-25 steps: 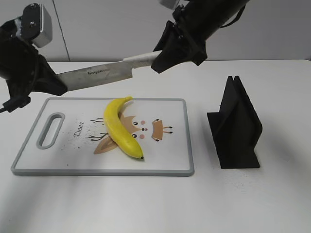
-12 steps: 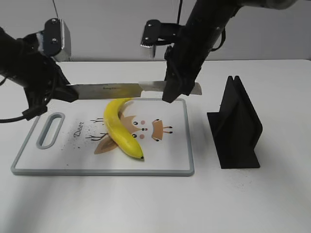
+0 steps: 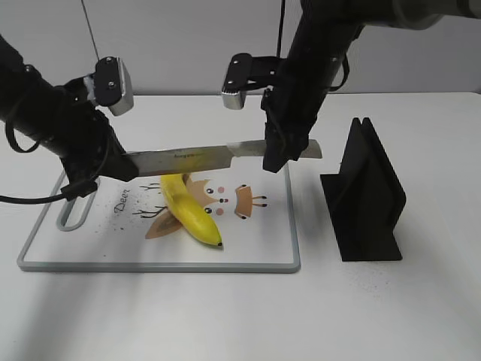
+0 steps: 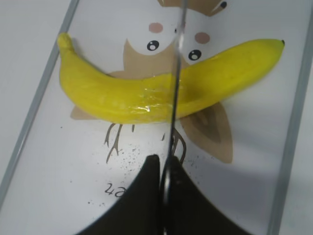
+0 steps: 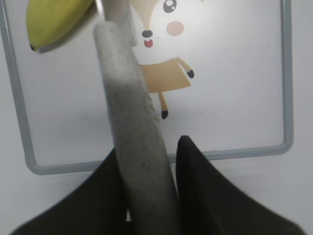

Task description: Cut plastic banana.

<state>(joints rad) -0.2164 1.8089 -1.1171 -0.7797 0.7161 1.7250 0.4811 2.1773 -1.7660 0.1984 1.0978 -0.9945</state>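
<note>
The yellow plastic banana (image 3: 189, 208) lies on the white cutting board (image 3: 259, 242). A long knife (image 3: 188, 159) is held level across the banana's far end. My left gripper (image 3: 124, 164) is shut on the blade tip. My right gripper (image 3: 274, 154) is shut on the pale handle (image 3: 304, 149). In the left wrist view the thin blade (image 4: 174, 73) crosses the middle of the banana (image 4: 112, 95) beyond my gripper (image 4: 164, 164). I cannot tell whether the blade touches the banana. In the right wrist view my gripper (image 5: 149, 147) holds the grey handle (image 5: 129, 122), and the banana's tip (image 5: 54, 19) shows at the top left.
A black knife stand (image 3: 364, 195) stands on the white table to the right of the board. The board has a handle slot (image 3: 71, 214) at its left end and a printed deer picture (image 3: 248, 199) in the middle.
Both arms have brought the knife down and toward the camera, from above the board's far edge to across the banana. The left gripper moved right. The banana has not moved.
</note>
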